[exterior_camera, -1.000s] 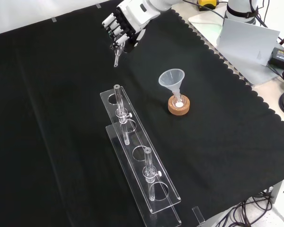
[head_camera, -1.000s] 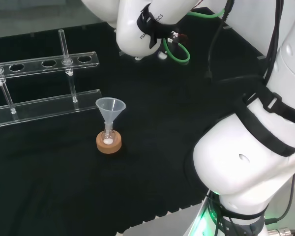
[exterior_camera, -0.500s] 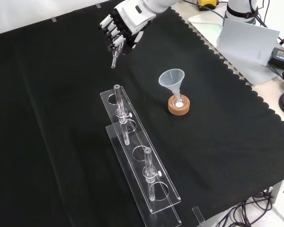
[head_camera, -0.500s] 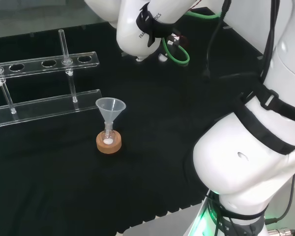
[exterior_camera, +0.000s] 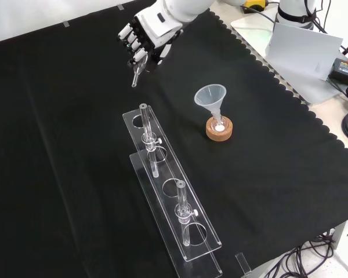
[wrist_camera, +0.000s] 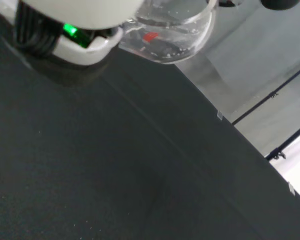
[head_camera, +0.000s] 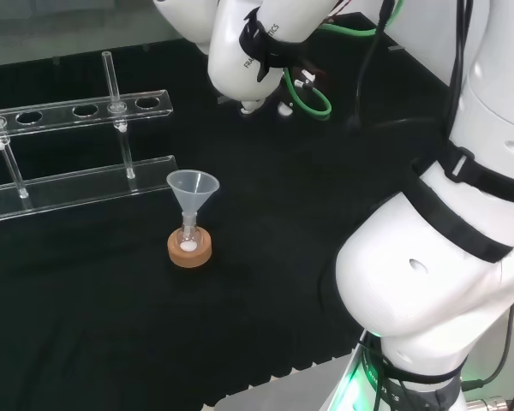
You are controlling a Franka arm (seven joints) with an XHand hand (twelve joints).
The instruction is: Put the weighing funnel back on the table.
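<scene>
The weighing funnel [exterior_camera: 137, 72] is a small clear piece with a short stem slanting down toward the black cloth of the bench [exterior_camera: 64, 145]; the tip is well clear of it. The wrist view shows its rounded, see-through bowl. The hand [exterior_camera: 148, 32] holds it at the top, fingers [exterior_camera: 140, 55] curled round it. Well apart, right in the front view, the funnel [exterior_camera: 211, 97] stands in a cork ring [exterior_camera: 219, 130]. A clear test-tube rack [exterior_camera: 169, 200] lies nearer the camera.

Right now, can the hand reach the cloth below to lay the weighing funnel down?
Probably yes. The hand, curled round the weighing funnel, hangs over bare cloth in the front view; the tube rack and the funnel stand apart, so nothing seems to block it.
</scene>
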